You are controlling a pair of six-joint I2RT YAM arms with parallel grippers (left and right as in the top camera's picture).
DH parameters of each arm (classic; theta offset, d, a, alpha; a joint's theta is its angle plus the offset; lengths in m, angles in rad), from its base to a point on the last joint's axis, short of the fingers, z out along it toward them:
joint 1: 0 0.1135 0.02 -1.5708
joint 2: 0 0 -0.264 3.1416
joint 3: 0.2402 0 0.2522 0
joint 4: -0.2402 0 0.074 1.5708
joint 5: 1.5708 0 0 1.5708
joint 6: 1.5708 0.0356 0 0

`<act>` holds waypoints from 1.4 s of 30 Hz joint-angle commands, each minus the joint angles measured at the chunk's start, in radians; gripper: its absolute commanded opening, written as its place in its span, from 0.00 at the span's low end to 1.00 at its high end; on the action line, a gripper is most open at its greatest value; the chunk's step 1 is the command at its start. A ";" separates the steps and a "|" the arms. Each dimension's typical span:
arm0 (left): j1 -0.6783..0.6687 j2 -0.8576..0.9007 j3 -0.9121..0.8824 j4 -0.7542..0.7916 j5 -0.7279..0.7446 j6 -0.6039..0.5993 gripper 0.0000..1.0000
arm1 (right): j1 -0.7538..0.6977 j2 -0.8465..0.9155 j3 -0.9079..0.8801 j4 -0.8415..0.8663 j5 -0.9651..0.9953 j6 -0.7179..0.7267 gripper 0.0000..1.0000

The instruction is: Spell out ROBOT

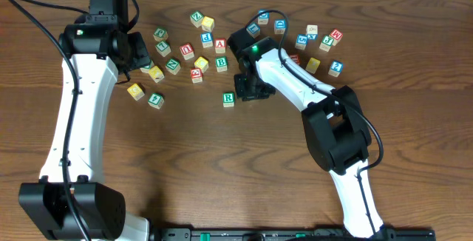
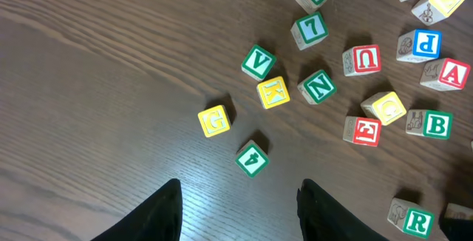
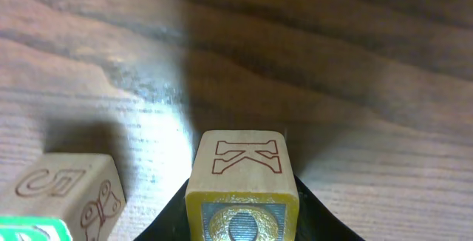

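My right gripper (image 1: 251,87) is shut on a yellow-topped cube (image 3: 242,197); a black finger presses each side. The cube has an O on its top face and a K outlined on the side facing away. Just left of it stands a wooden cube with a green-framed top (image 3: 52,197). In the overhead view the green-framed R cube (image 1: 228,99) lies just left of that gripper. The green-framed B cube (image 1: 221,64) is further back. My left gripper (image 2: 240,204) hangs open over letter cubes, with the R cube (image 2: 417,220) and B cube (image 2: 436,124) to its right.
Several loose letter cubes are scattered across the back of the table. A red A (image 1: 219,45) lies near the middle, a yellow G (image 2: 214,120) and a yellow K (image 2: 273,92) on the left. A blue and yellow group (image 1: 314,41) lies behind my right arm.
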 commanded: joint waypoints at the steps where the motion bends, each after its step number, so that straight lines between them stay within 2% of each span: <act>1: 0.003 0.013 -0.001 0.003 -0.013 0.008 0.50 | 0.021 -0.029 0.011 -0.009 -0.025 -0.011 0.29; 7: 0.003 0.013 -0.001 0.003 -0.013 0.008 0.50 | 0.040 -0.029 0.011 0.003 -0.026 0.019 0.29; 20: 0.003 0.013 -0.001 0.003 -0.013 0.008 0.50 | 0.054 -0.029 0.012 0.035 -0.052 0.046 0.41; 25: 0.003 0.013 -0.001 0.003 -0.013 0.008 0.50 | 0.042 -0.030 0.019 0.019 -0.051 0.039 0.42; 31: 0.003 0.013 -0.001 0.011 -0.012 0.001 0.50 | 0.036 -0.030 0.108 -0.065 -0.022 -0.010 0.44; 37: 0.003 0.013 -0.002 0.014 -0.013 0.001 0.50 | 0.033 -0.030 0.227 -0.142 0.027 -0.055 0.53; 42: 0.003 0.013 -0.002 0.017 -0.013 0.001 0.50 | 0.026 -0.030 0.293 -0.040 0.031 -0.075 0.58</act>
